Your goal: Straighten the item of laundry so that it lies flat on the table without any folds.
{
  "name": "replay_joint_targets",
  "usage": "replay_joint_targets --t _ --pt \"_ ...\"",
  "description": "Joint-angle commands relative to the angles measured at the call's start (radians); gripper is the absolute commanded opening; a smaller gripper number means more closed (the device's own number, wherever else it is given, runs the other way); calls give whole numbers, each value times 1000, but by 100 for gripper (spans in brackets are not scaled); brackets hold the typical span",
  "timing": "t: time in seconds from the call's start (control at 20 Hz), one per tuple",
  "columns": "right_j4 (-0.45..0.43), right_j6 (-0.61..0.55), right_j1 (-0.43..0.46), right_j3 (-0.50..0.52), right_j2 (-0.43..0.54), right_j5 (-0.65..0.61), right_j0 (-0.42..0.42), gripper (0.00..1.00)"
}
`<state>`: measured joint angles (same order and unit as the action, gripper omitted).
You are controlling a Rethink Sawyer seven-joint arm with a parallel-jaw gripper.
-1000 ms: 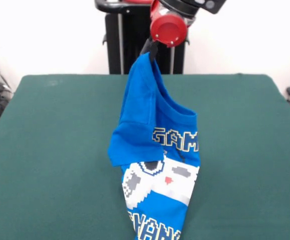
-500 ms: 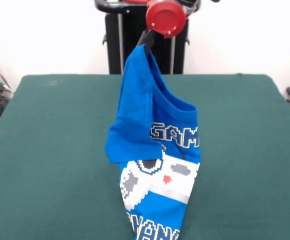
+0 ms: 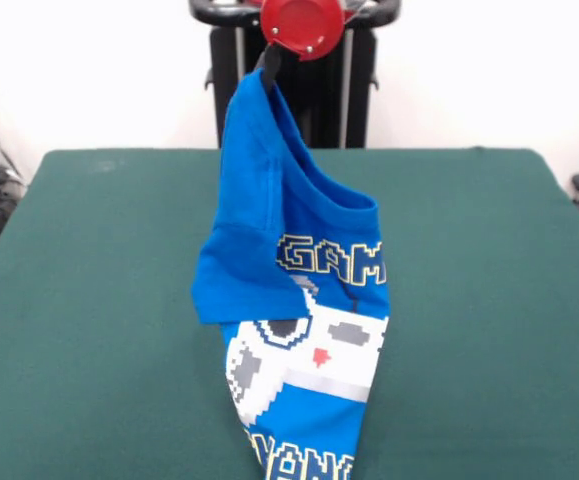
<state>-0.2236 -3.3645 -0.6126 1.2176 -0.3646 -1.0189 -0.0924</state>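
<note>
My gripper (image 3: pixel 266 68) holds up the shirt (image 3: pixel 294 300) by one shoulder, hooked over a finger, high above the table (image 3: pixel 89 300), so its weight can pull folds out; the hem hangs near the front edge, one sleeve folded over.

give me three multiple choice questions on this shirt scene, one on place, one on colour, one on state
1. Where is the T-shirt held?
A. at its top corner
B. at its printed hem
C. nowhere

2. What colour is the table cover?
A. red
B. dark green
C. white

3. How does the T-shirt lie?
A. spread flat
B. folded in a neat square
C. hanging bunched from the gripper

Answers: 1 A, the blue tip hangs on a dark finger by the red arm end. 2 B, green cloth shows round the shirt. 3 C, it drapes down from the gripper with folds.
</note>
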Motion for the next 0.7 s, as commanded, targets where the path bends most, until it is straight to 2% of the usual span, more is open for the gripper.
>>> replay_joint_targets --t 0.05,0.25,0.55,0.7 --pt "-58 241 65 19 112 -80 -6 0" --pt "-39 197 67 18 114 -84 -2 0" --pt "4 251 30 15 163 -171 21 0" --pt "22 278 8 53 201 -131 50 0"
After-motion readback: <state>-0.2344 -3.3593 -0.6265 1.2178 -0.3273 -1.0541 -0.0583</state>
